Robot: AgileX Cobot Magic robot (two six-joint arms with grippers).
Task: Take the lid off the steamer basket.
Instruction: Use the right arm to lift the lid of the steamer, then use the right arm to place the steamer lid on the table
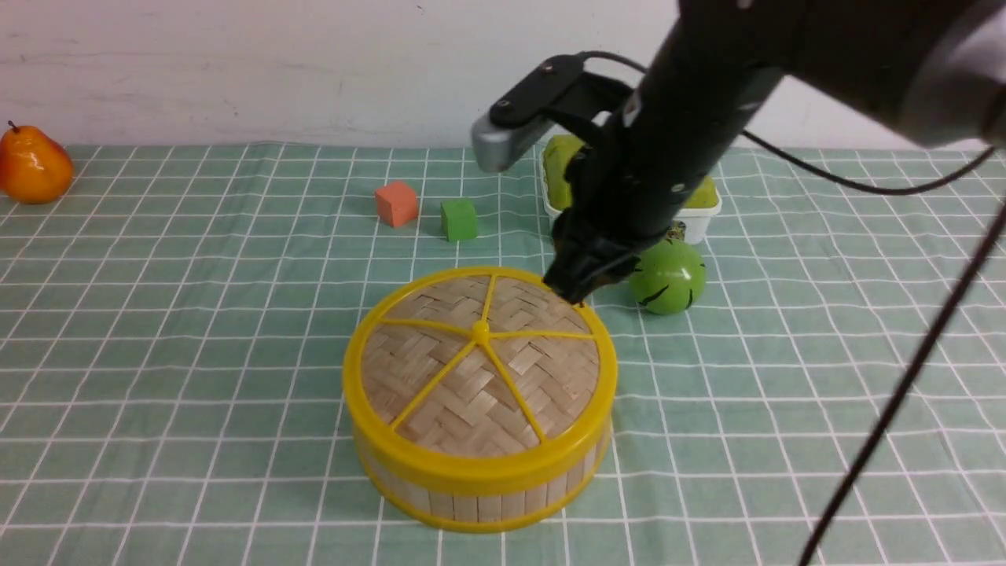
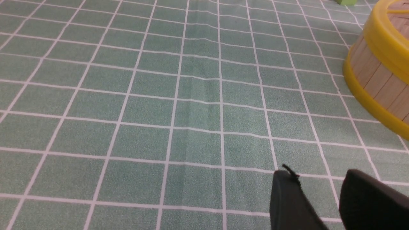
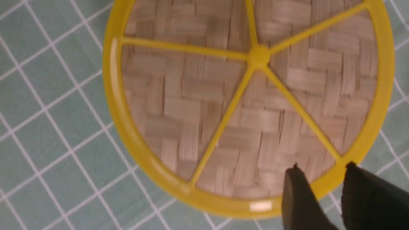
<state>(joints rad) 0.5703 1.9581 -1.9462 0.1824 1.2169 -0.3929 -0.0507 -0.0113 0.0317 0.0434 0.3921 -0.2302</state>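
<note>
The steamer basket [image 1: 471, 495] stands on the green checked cloth in the middle, with the lid [image 1: 479, 354] sitting on it. My right gripper [image 1: 578, 287] hangs over the lid's far right rim. In the right wrist view the lid [image 3: 204, 95] fills the frame. There the right gripper [image 3: 322, 166] is open, one finger over the woven disc and the other outside the yellow rim. My left gripper [image 2: 319, 172] is open and empty over bare cloth, with the basket [image 2: 377, 76] off to one side. The left gripper is out of the front view.
Behind the basket lie an orange-red cube [image 1: 396, 203] and a green cube [image 1: 458, 218]. A green ball [image 1: 668, 277] and a white box with a green lid [image 1: 699, 212] sit behind the right arm. A pear [image 1: 33, 165] stands at the far left. A black cable [image 1: 888, 417] hangs at the right.
</note>
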